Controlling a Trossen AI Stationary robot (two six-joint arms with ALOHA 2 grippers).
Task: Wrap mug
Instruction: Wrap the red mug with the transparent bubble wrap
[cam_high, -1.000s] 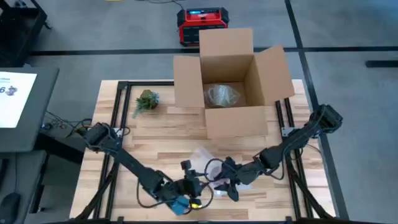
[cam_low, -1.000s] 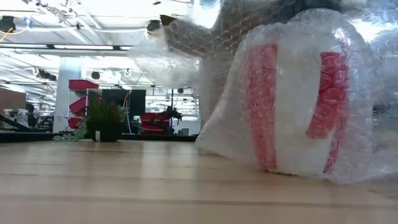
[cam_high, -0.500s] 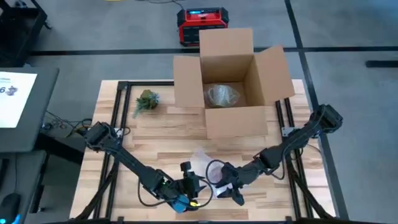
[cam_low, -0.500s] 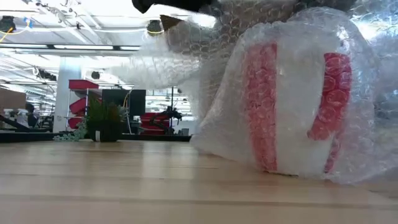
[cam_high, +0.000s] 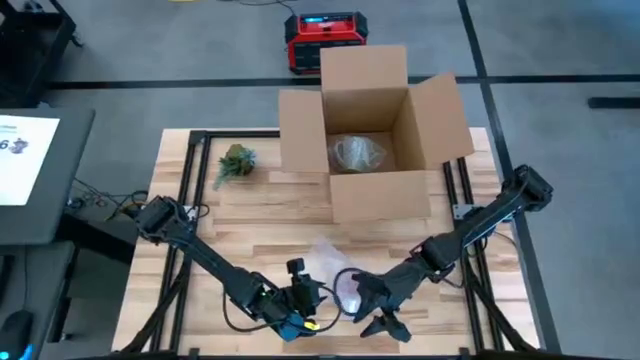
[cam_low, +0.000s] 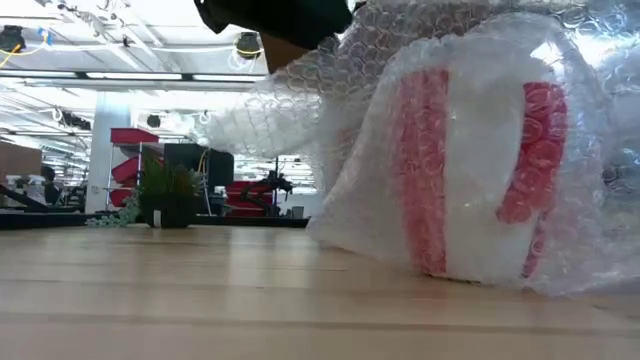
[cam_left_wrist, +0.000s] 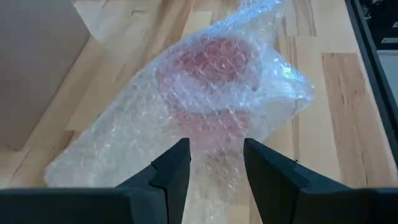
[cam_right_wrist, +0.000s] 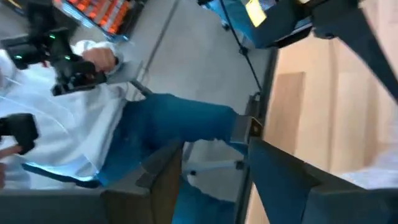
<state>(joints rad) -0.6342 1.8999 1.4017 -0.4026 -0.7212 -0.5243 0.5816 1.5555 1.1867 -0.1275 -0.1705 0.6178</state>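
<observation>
High view: over 1 s my right gripper (cam_high: 380, 318) swung off the wrap (cam_high: 335, 262) toward the table's near edge, fingers apart, empty. Left gripper (cam_left_wrist: 214, 165) open at the wrapped mug (cam_left_wrist: 211, 68), front centre. I judge the fold done.

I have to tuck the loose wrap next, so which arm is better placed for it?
Probably the left. The left hand is open, facing the bubble-wrapped red-and-white mug on the wooden table. The right hand is open at the table's front edge, its camera facing off the table.
</observation>
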